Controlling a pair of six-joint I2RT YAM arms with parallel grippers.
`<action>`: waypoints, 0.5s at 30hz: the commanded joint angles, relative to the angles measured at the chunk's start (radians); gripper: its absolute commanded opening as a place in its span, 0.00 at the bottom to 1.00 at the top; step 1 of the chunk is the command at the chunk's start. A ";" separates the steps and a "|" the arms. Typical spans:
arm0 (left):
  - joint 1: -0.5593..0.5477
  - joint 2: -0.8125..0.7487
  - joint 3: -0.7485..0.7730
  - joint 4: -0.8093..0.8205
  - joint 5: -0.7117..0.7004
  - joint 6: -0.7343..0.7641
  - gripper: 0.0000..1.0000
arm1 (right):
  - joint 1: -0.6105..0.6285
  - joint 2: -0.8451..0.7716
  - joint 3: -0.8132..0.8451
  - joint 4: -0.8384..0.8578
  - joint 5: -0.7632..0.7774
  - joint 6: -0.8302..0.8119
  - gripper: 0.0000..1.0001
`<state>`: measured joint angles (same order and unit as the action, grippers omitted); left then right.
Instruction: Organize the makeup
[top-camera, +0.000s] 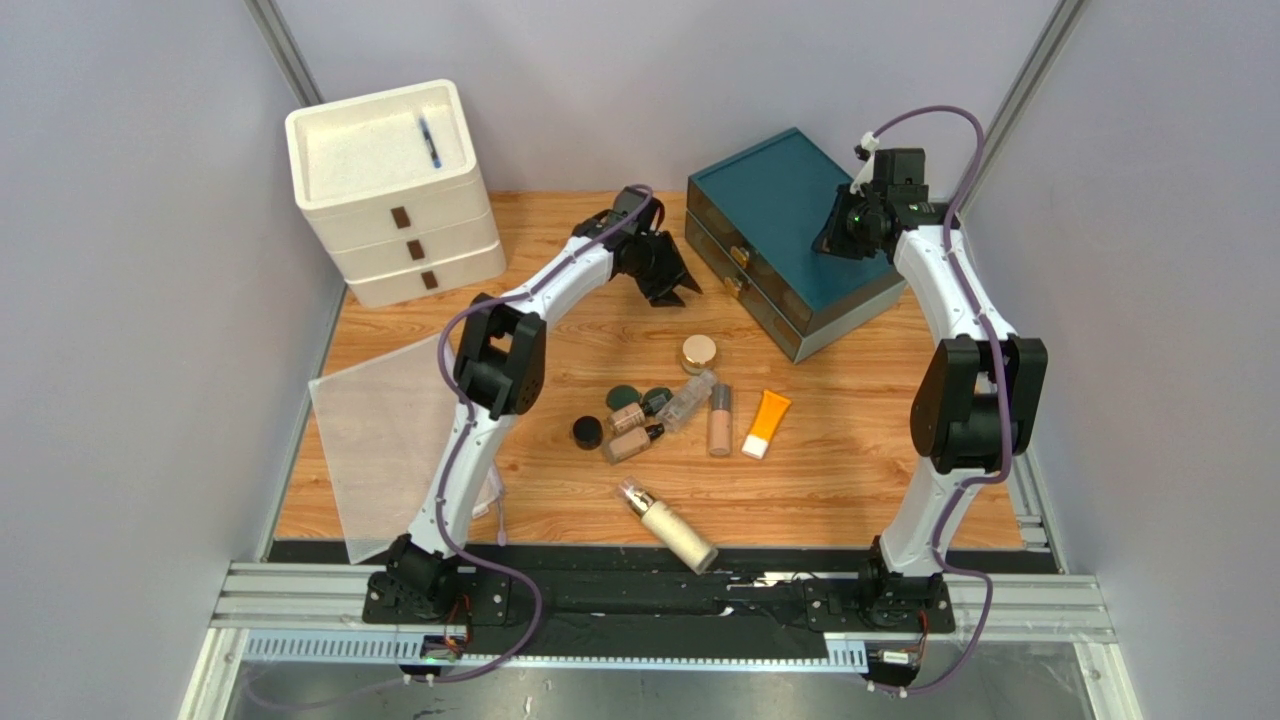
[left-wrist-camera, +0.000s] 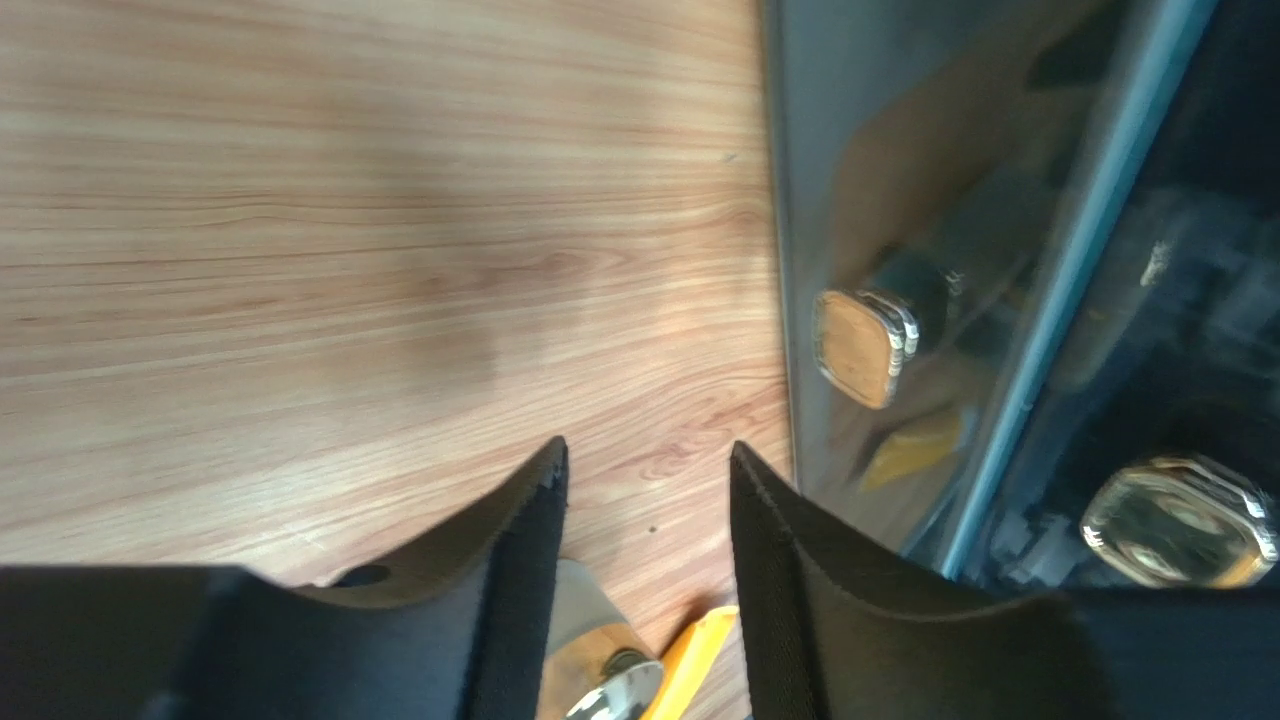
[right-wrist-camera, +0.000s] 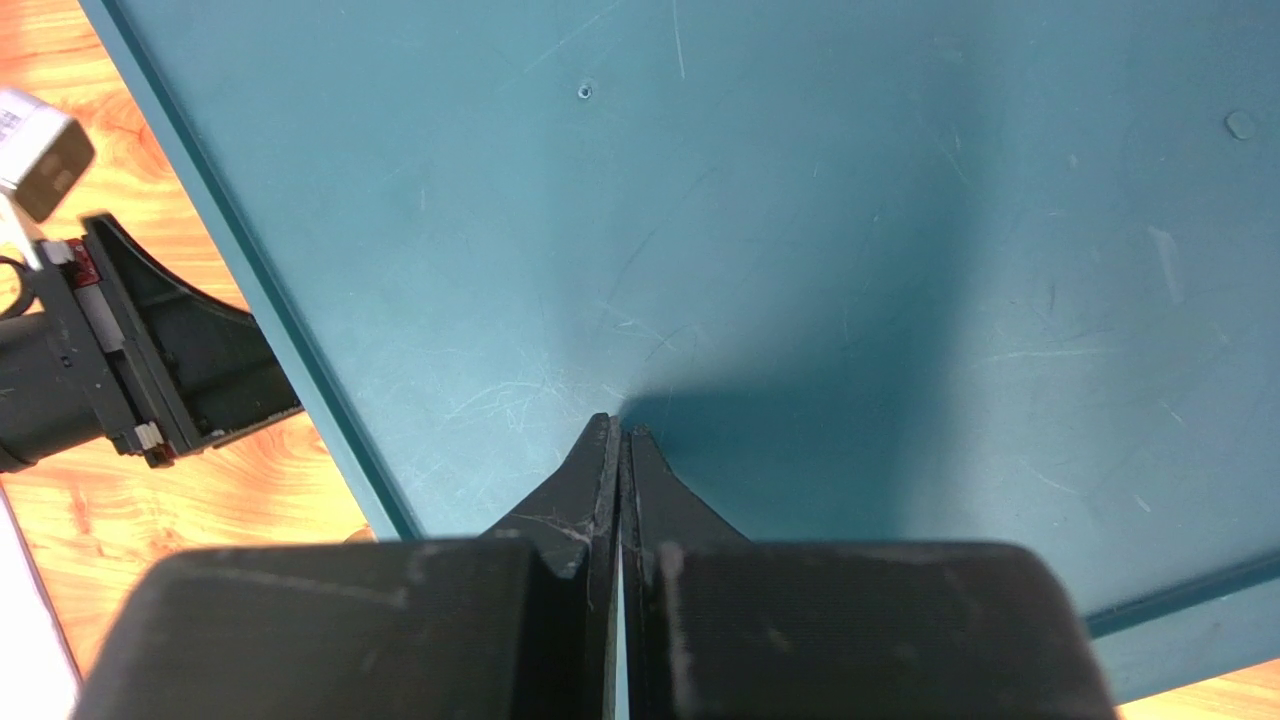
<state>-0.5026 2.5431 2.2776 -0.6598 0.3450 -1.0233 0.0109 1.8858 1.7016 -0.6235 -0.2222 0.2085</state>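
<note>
Hovering over bare wood just beside the front edge of the teal drawer box (top-camera: 774, 210), the left gripper (left-wrist-camera: 646, 458) has its jaws partly apart and empty, the right gripper (right-wrist-camera: 619, 428) has its own pressed together over the box's lid, and the makeup (top-camera: 688, 401) lies clustered mid-table.

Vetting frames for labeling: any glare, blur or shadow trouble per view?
Top external: even light, sharp, no strong glare. Left wrist: the glossy front of the teal box carries reflections, and its knob looks soft. Right wrist: crisp, scratches on the box are readable, and the right gripper throws a dark shadow on it.
</note>
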 joint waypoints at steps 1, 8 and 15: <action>-0.017 -0.116 -0.052 0.194 0.012 -0.047 0.57 | 0.008 0.068 -0.039 -0.116 0.006 -0.026 0.00; -0.036 -0.058 0.077 0.243 0.042 -0.096 0.61 | 0.006 0.076 -0.037 -0.120 0.004 -0.027 0.00; -0.057 -0.081 0.002 0.439 0.052 -0.175 0.61 | 0.004 0.075 -0.037 -0.125 0.003 -0.029 0.00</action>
<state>-0.5419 2.5065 2.2959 -0.3870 0.3874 -1.1103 0.0105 1.8912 1.7020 -0.6132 -0.2340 0.2085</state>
